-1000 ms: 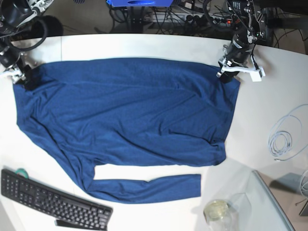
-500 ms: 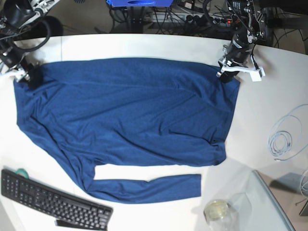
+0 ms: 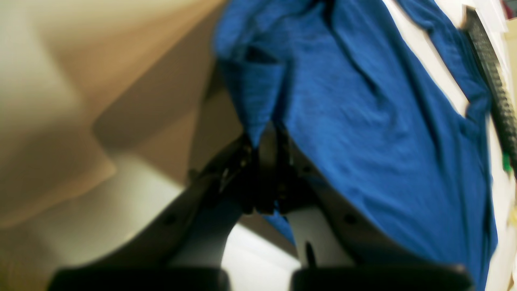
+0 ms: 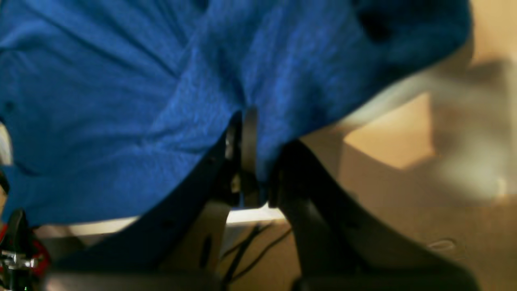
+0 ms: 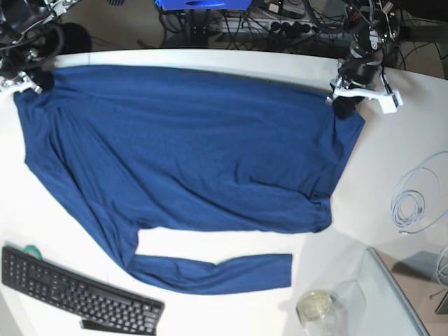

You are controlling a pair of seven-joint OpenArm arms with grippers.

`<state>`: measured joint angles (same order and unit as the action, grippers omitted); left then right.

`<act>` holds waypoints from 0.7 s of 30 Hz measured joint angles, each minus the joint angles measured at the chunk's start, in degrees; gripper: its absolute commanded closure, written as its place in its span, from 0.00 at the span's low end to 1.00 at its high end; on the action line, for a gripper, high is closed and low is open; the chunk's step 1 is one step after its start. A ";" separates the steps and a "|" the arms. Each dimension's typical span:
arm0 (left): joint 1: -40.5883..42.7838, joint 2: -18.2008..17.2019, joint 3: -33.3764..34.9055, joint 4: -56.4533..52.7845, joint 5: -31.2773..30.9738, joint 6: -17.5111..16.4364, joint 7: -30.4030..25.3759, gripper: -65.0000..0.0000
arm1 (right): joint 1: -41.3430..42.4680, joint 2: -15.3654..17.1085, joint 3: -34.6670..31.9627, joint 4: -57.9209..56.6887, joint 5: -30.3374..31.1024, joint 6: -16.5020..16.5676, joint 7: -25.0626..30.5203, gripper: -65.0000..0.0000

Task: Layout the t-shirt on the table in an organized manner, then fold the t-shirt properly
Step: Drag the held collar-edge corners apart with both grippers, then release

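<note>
Dark navy blue knit t-shirt [image 5: 189,154] lies spread on the white table [image 5: 392,140]; left gripper [image 5: 348,99] and right gripper [image 5: 36,78] clench its far corners. Uneven pulling could make cloth slip or bunch.

base view is looking evenly lit and pretty sharp, the white table [image 5: 210,59] is reading bright without blowing out, and the shirt [image 5: 189,154] is showing soft creases with only faint shadows along its hem. both wrist views are coming out blurry: the cloth is smearing, and the close gripper parts are sitting dark and out of focus. warm tan light is washing the backgrounds there, with big soft-edged shadows falling across them. the keyboard [image 3: 494,93] edge is bending and streaking near the frame border.
</note>
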<state>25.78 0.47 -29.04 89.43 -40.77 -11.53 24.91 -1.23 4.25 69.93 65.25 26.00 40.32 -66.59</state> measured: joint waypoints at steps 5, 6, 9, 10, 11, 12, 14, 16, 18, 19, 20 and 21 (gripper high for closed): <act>2.49 1.18 0.00 0.04 0.20 0.20 0.13 1.00 | -0.66 0.02 -0.04 0.42 0.57 -0.17 0.09 0.99; 2.91 1.27 0.00 0.24 0.15 0.13 0.15 1.00 | -1.11 0.09 -0.07 0.42 0.44 -0.17 0.33 0.99; 4.22 2.25 -0.79 0.42 0.07 -0.02 -0.04 1.00 | -1.51 0.26 -0.07 0.42 0.44 -0.22 0.33 0.99; 4.55 2.60 -1.57 0.42 0.09 0.00 0.17 1.00 | -1.33 0.24 -0.22 0.42 0.35 -0.22 0.33 0.99; 4.70 2.91 -2.47 0.39 0.15 -0.02 0.24 1.00 | -1.20 0.24 -0.39 0.42 0.35 -0.22 0.33 0.99; 4.72 3.19 -3.23 0.39 0.17 -0.02 0.20 1.00 | -1.16 0.20 -0.39 0.42 0.33 -0.22 0.33 0.99; 4.66 3.37 -4.59 0.39 0.13 -0.04 0.33 1.00 | -1.22 0.13 -0.39 0.42 0.48 -0.22 0.28 0.99; 4.61 3.32 -5.49 0.39 0.13 -0.09 0.37 1.00 | -1.29 0.13 -0.39 0.42 0.50 -0.22 0.22 0.99; 4.68 3.37 -5.53 0.20 0.13 -0.09 0.37 1.00 | -1.20 0.13 -0.39 0.42 0.52 -0.22 0.04 0.99; 4.70 3.39 -5.49 0.17 0.15 -0.09 0.42 1.00 | -1.22 0.13 -0.39 0.42 0.52 -0.20 0.11 0.99; 4.70 3.39 -5.49 0.07 0.15 -0.09 0.42 1.00 | -1.22 0.15 -0.39 0.42 0.52 -0.22 0.09 0.99; 4.70 3.37 -5.49 0.02 0.15 -0.07 0.42 1.00 | -1.22 0.15 -0.39 0.42 0.52 -0.22 0.09 0.99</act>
<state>30.48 3.84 -34.52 89.45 -40.62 -11.60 25.32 -2.46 4.40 69.54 65.67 26.52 40.10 -66.50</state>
